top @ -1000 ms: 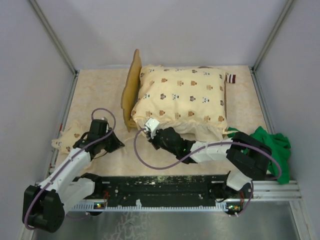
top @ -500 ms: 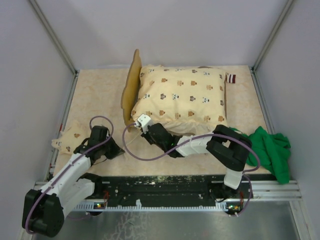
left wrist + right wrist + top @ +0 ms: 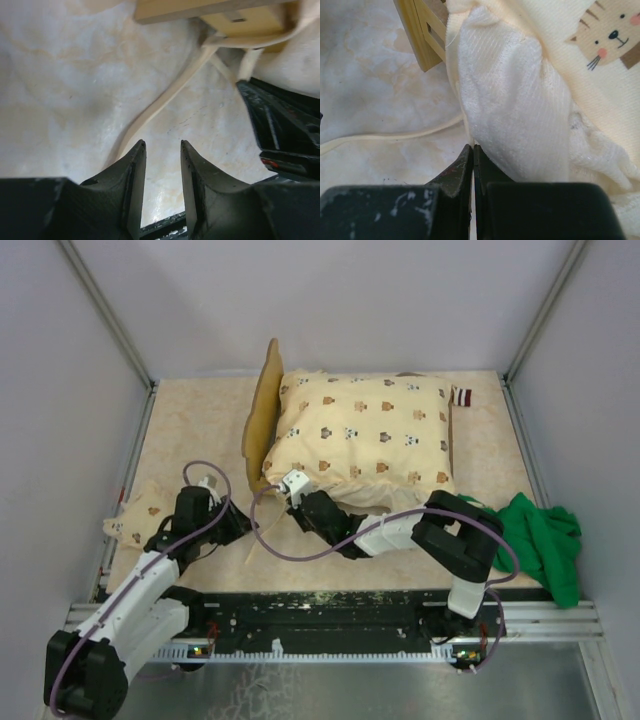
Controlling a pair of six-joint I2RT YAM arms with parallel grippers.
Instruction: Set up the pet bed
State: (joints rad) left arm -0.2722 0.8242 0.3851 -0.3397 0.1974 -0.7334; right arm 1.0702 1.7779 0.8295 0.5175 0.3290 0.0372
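The pet bed (image 3: 263, 412) stands at the back middle, its light-wood headboard on the left. A cream animal-print quilt (image 3: 365, 435) covers it. My right gripper (image 3: 287, 488) is at the bed's near left corner, shut on a thin cream tie at the quilt's edge (image 3: 472, 131). The wooden bed leg (image 3: 422, 40) shows just beyond it. My left gripper (image 3: 236, 524) is open and empty, low over the table. In the left wrist view a loose cream tie (image 3: 165, 100) runs from the bed corner (image 3: 240, 20) down past my left gripper (image 3: 162, 146).
A small animal-print pillow (image 3: 132, 520) lies at the left edge behind the left arm. A green cloth (image 3: 545, 535) is bunched at the right front. The right gripper's black body (image 3: 285, 130) sits close to the right of my left fingers. Enclosure walls stand on three sides.
My left gripper has opened partway near the bed's near left corner. My right gripper has shifted slightly left and back at the quilt corner. A cream tie now trails on the table.
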